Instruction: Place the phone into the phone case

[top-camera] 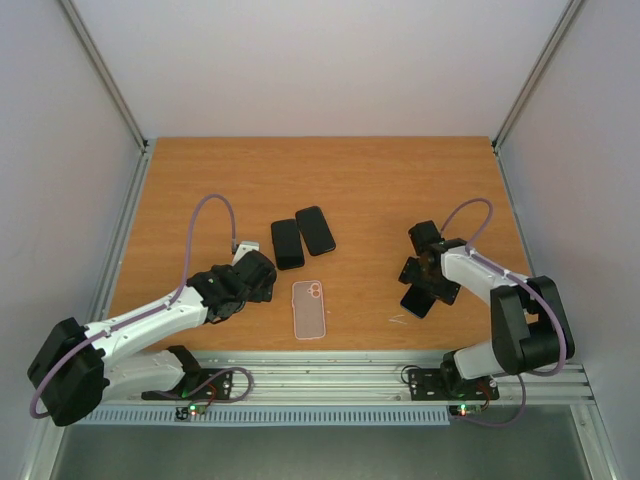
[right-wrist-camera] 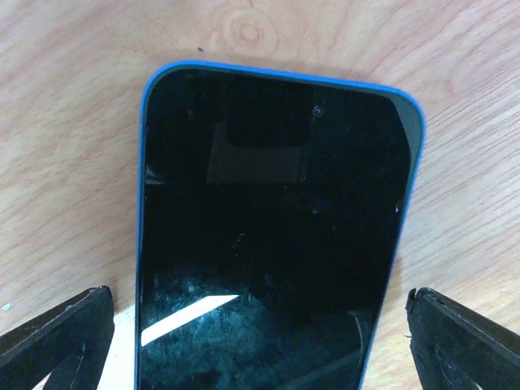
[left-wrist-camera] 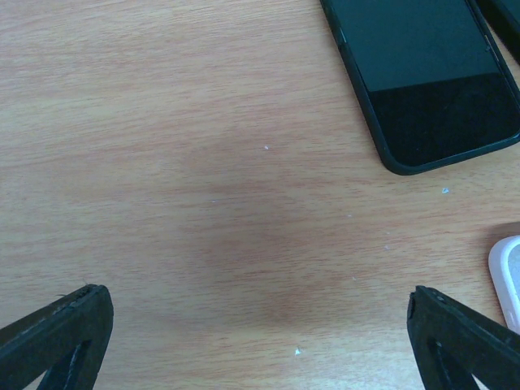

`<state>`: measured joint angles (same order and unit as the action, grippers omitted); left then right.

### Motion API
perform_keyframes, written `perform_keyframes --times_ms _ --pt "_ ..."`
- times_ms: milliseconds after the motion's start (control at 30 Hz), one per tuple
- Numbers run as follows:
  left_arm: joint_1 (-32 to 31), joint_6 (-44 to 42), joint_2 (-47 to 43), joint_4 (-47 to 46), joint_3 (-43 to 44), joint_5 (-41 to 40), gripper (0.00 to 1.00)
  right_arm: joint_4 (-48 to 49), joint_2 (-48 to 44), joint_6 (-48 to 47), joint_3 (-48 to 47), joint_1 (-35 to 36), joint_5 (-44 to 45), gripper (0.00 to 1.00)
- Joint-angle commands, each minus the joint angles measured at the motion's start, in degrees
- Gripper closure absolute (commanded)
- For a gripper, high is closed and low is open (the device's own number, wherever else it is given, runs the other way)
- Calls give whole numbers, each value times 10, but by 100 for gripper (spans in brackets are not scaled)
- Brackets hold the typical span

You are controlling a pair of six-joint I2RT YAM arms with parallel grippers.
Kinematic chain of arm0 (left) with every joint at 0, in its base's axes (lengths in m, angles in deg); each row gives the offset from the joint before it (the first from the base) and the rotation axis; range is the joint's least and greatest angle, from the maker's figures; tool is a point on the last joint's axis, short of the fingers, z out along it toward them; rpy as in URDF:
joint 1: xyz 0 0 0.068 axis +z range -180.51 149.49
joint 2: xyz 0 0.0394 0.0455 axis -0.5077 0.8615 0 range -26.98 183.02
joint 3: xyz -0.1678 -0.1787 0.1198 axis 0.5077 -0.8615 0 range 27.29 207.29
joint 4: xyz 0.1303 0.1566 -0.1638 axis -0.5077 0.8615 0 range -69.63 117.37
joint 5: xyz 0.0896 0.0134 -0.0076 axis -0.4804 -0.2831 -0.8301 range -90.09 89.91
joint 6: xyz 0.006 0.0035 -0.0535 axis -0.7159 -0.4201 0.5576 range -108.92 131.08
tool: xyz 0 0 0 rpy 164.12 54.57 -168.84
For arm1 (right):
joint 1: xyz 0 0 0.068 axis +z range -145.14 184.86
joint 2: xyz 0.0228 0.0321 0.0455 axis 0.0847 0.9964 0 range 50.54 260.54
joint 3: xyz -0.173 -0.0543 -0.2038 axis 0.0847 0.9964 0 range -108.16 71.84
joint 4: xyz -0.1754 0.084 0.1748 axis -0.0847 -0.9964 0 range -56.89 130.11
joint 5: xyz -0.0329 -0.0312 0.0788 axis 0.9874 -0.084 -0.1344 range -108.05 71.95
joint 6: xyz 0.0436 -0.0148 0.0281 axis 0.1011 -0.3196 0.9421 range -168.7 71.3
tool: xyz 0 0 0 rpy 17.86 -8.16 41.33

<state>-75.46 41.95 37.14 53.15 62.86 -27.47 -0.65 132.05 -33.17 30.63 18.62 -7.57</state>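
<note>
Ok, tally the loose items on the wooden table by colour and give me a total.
Black flat phone-shaped slabs: 2
Pale pink translucent phone case: 1
Blue-edged phone with a dark screen: 1
Total: 4

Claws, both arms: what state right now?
Left claw: open, holding nothing.
Right claw: open, over the blue-edged phone, not gripping it.
</note>
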Motion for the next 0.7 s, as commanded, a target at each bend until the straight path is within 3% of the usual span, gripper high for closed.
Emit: perform_keyframes --times_ms 0,400,667 --pt "4 5 -4 -22 -3 -2 1 30 21 28 10 -7 -9 1" --pt "4 4 -3 -26 -3 11 1 28 33 42 12 -10 -25 5" --pt "4 15 -11 -35 -3 54 1 61 35 12 11 -4 -78 26"
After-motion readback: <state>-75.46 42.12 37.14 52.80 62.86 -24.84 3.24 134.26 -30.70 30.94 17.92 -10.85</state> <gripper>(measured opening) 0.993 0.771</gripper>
